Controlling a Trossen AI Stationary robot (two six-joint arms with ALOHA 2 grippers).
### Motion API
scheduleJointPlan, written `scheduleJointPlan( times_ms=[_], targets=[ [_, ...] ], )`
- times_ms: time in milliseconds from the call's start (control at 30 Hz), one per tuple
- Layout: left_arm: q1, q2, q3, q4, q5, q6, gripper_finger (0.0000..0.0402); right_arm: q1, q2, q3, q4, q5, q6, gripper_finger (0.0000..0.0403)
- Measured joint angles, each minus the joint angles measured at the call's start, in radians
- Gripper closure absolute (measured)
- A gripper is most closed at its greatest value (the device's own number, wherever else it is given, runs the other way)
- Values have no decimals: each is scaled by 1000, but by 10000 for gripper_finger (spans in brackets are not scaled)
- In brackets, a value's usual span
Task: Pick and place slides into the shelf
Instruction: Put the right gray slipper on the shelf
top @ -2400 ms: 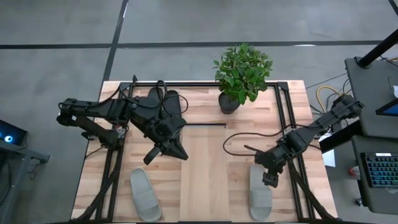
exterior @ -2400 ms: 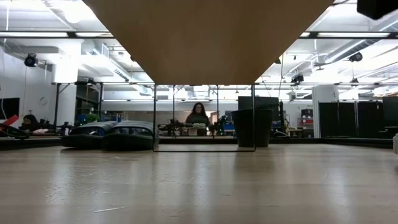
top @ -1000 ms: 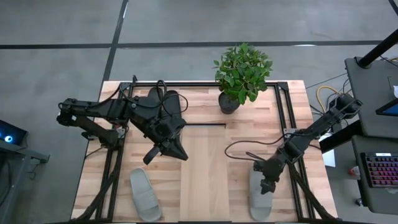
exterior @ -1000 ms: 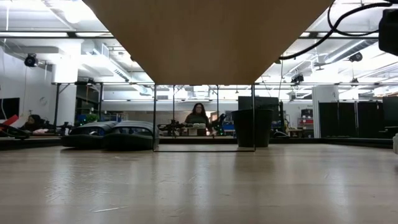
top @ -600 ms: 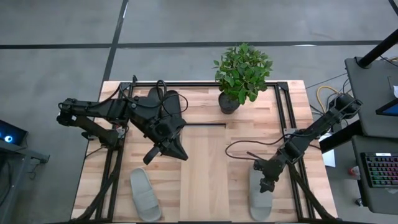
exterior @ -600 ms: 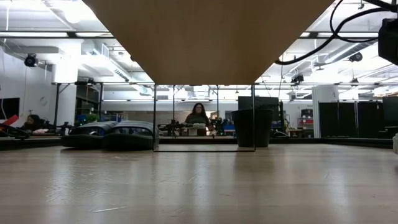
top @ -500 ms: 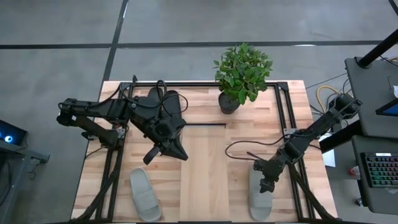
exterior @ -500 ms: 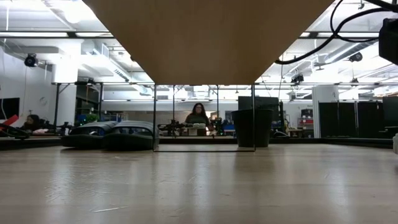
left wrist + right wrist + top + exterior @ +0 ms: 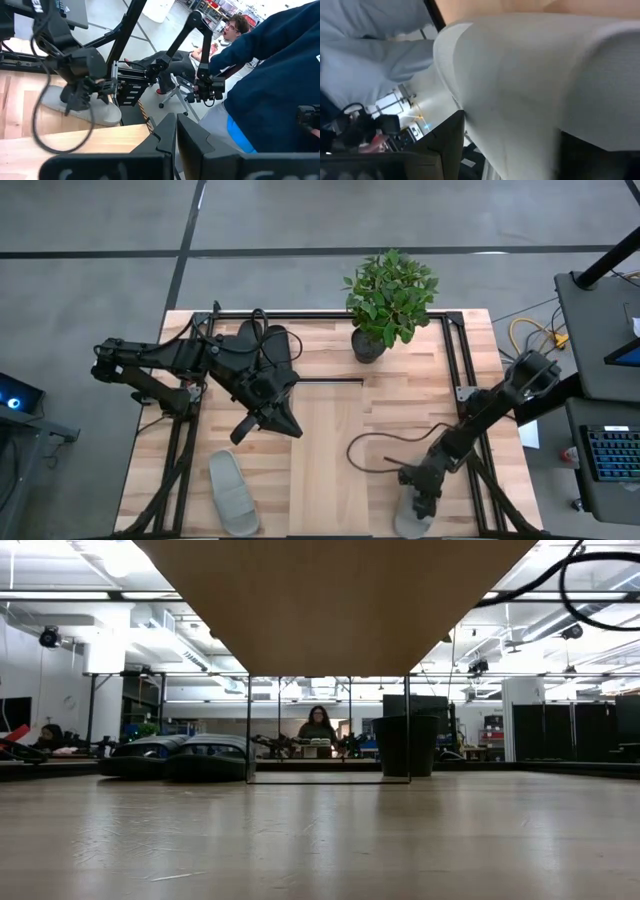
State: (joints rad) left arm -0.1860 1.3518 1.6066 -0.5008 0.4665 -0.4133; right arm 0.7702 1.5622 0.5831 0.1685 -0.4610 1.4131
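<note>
One pale grey slide (image 9: 412,522) lies at the table's near edge on the right, with my right gripper (image 9: 420,498) on its far part, closing on it. In the right wrist view the grey slide (image 9: 520,75) fills the middle and right of the picture. The other grey slide (image 9: 232,492) lies sole down near the left front. The black pair (image 9: 265,345) sits on the table at the far left, partly under my left arm. My left gripper (image 9: 272,420) hovers shut at the left edge of the pale shelf panel (image 9: 325,450). My right gripper is closing its two fingers on the grey slide, coming from above and slanting in from the far right. It is at the slide's far part (image 9: 410,508); the gripper hides the exact spot. Whether the slide is lifted or rests on the table, I cannot tell.
A potted plant (image 9: 388,300) stands at the far edge right of centre. Black frame bars (image 9: 455,370) run along both sides of the table. A loose cable (image 9: 375,452) loops beside the right arm. A person in blue (image 9: 270,90) stands beyond the table's near edge.
My right gripper has moved toward the table's near edge and a little left, and the grey slide has gone with it, now reaching the near edge. The gripper has left the low view; only its cable shows there.
</note>
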Motion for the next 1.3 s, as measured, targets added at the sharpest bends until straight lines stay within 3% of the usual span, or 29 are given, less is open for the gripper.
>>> scheduleJointPlan(
  times_ms=[333,1033,1300],
  targets=[
    [0,2,0,0,0,0,402,24,70,49,45,14,22,245],
    [0,2,0,0,0,1,402,24,64,48,45,25,-15,381],
    [0,2,0,0,0,1,402,24,64,48,42,40,-16,392]
  ],
)
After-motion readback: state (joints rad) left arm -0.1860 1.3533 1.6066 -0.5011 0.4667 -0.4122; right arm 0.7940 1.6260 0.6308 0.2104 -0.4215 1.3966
